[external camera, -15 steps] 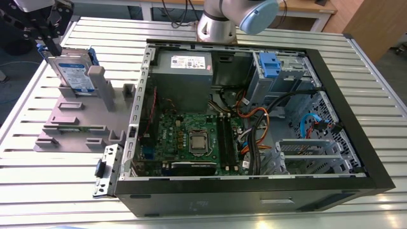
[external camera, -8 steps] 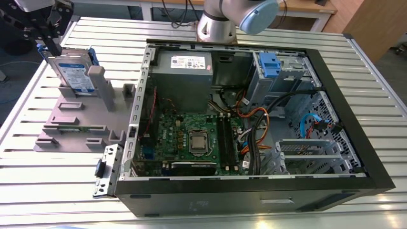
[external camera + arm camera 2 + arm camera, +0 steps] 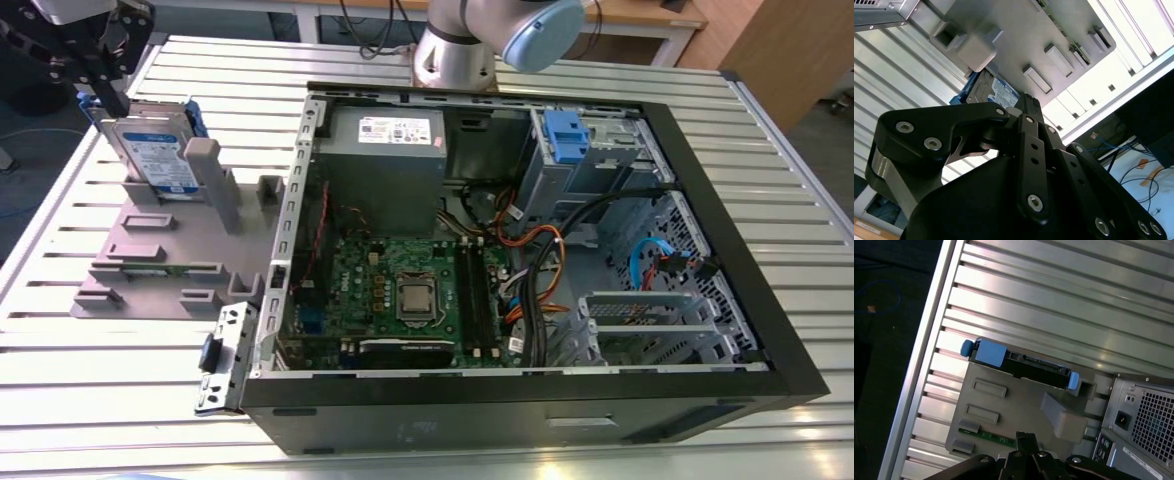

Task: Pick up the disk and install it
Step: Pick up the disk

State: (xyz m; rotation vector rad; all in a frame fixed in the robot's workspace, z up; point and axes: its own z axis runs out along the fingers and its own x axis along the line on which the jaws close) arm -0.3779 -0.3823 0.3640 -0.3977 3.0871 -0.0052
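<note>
Apparently disk just beneath pincer

Arm: brushed silver-grey cylindrical metal arm segment, smooth tube, at table's far edge in exterior view. Joint above it closed by rounded pale blue plastic joint cap. Toward exterior view's left, light grey wrist housing.

Matte black metal linkage gripper in second wrist view: flat bars with rounded ends, layered, pinned together. Silver hex-socket screws dotted along bars. Curved bare steel band edges outer link.
</note>
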